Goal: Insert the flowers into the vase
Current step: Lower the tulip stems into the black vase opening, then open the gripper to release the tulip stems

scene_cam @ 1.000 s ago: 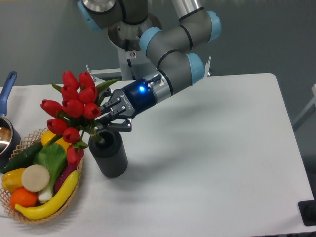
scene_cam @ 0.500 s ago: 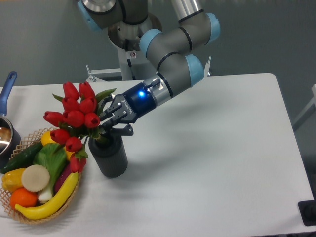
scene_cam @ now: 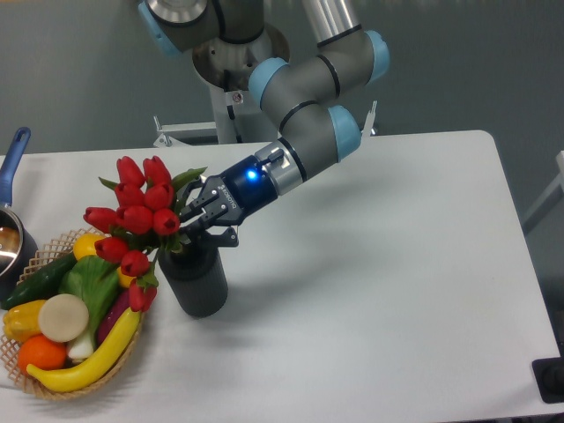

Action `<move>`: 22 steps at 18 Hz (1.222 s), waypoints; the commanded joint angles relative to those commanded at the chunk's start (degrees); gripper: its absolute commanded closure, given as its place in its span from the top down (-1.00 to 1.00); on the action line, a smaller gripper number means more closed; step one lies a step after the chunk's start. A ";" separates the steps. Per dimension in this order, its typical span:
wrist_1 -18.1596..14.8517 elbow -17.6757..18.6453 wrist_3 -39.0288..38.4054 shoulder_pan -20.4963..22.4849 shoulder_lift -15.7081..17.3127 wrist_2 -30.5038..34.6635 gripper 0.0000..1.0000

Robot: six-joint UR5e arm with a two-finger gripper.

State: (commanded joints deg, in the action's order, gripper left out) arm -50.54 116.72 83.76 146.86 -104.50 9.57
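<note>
a white table (scene_cam: 370, 264) seen from above and in front, with a grey robot arm reaching down from the top centre toward the left. the arm's black two-finger gripper (scene_cam: 192, 220) has a blue light glowing on its wrist and points left and slightly down. its fingers are drawn in narrow around the green stems of the flowers (scene_cam: 134, 220), a bunch of red tulip buds with green leaves. the bunch leans to the left, its buds spreading out over the left side of the vase (scene_cam: 195, 280) and partly over the rim of a wicker basket (scene_cam: 35, 374). the vase is a dark grey cylinder standing upright on the table, just right of the basket, directly beneath the gripper. the stems go down into the vase's mouth, though how deep they reach is hidden. the basket holds toy fruit and vegetables, among them a yellow banana (scene_cam: 88, 357), an orange (scene_cam: 40, 352) and a green cucumber (scene_cam: 40, 279). at the far left edge sits a metal pot (scene_cam: 11, 242) with a blue handle.
</note>
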 joint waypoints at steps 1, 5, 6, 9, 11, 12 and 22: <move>0.00 0.00 0.00 0.09 0.00 0.09 -0.54; 0.09 -0.26 0.44 0.09 -0.79 1.41 -0.53; 0.09 -0.26 0.62 0.09 -1.05 1.41 -0.52; 0.09 -0.26 0.62 0.09 -1.32 1.50 -0.48; 0.09 -0.35 0.62 0.09 -1.41 1.50 -0.48; 0.00 -0.35 0.62 0.09 -1.49 1.50 -0.47; 0.00 -0.88 2.81 0.53 -1.67 1.85 0.65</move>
State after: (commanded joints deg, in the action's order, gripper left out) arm -50.54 115.84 86.57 147.39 -106.17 11.43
